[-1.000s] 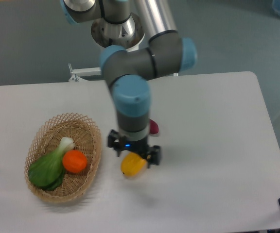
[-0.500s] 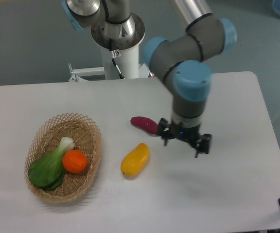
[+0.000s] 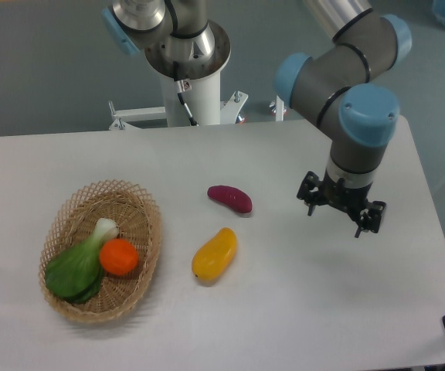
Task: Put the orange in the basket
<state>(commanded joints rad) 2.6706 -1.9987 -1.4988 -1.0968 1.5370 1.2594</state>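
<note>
The orange (image 3: 119, 256) lies inside the basket (image 3: 147, 212), in its right half, and it touches the green leafy vegetable (image 3: 76, 267) on its left side. It is round, so it has no long axis and I cannot say which way it points. The basket is oval, with its long axis running from the upper right to the lower left, and it stands on the left part of the white table (image 3: 284, 309). The gripper (image 3: 341, 208) is over the right part of the table, well apart from the basket. Its fingers are spread wide and point downward, and nothing is between them; it touches no object. A yellow fruit (image 3: 215, 254) lies just beside the right of the basket, its long axis tilted up to the right. A purple sweet potato (image 3: 230, 198) lies a little above it, between the basket and the gripper. No writing or label can be read.
</note>
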